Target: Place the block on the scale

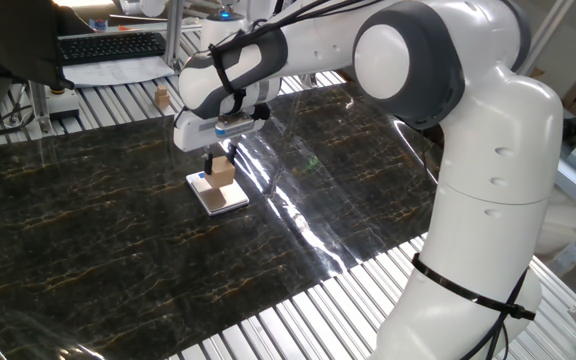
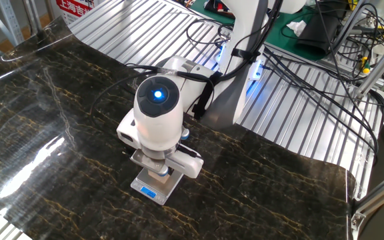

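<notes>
The block (image 1: 224, 171) is held just above the scale (image 1: 218, 192), between the fingers of the hand (image 1: 219, 156) directly above.

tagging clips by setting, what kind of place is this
Most likely a robotics lab or test bench: a Franka arm on a ribbed metal table, loose cables behind it, and a keyboard at a neighbouring workstation.
</notes>
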Controlling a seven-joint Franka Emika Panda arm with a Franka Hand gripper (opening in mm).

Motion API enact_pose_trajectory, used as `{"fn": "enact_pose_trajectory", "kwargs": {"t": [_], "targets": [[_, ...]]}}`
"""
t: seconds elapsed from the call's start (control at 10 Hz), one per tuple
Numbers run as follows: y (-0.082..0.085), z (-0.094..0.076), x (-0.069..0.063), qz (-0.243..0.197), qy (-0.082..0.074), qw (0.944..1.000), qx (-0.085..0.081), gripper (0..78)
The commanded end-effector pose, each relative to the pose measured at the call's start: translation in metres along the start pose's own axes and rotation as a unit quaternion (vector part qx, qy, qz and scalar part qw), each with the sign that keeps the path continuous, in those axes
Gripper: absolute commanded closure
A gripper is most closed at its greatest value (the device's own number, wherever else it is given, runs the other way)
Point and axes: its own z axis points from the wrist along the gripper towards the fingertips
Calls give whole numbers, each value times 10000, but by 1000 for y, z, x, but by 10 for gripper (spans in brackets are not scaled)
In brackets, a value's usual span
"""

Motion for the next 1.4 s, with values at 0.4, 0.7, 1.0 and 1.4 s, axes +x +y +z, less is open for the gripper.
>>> {"fn": "enact_pose_trajectory", "kwargs": {"t": [0.4, 0.7, 1.0, 1.4], "targets": [[0, -2, -1, 29, -45, 10000, 11, 764], [0, -2, -1, 20, -46, 10000, -43, 764], [0, -2, -1, 103, 96, 9998, -154, 764], [0, -2, -1, 96, 52, 9999, 57, 764]]}}
